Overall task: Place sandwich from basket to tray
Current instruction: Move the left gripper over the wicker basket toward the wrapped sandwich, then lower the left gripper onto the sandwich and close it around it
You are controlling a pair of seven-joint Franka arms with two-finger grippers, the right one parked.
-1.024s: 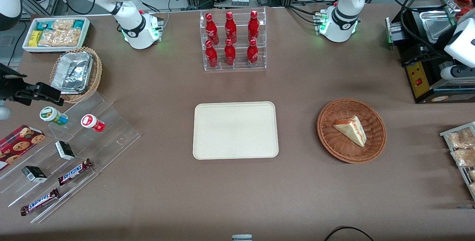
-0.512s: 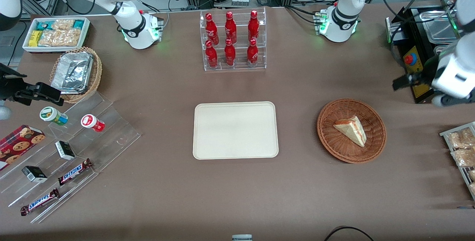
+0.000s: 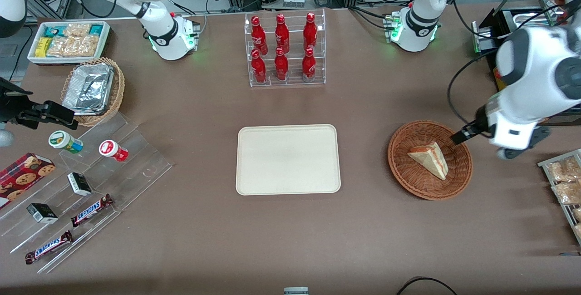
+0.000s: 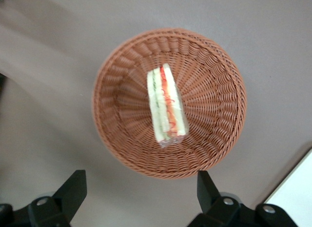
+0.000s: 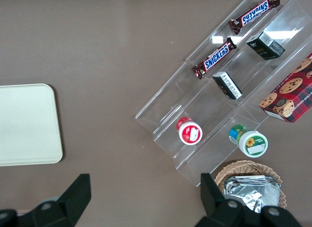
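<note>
We had the gripper (image 4: 139, 197) spread wide, empty, above the basket (image 3: 408, 181) rim. Sandwich (image 3: 430, 159) lay in the basket; likely soft, light, so pinch the flat bread faces gently.

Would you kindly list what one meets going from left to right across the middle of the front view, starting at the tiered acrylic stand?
Tiered acrylic stand → tray → basket → sandwich → gripper, poised above the basket's rim, jaws open.
</note>
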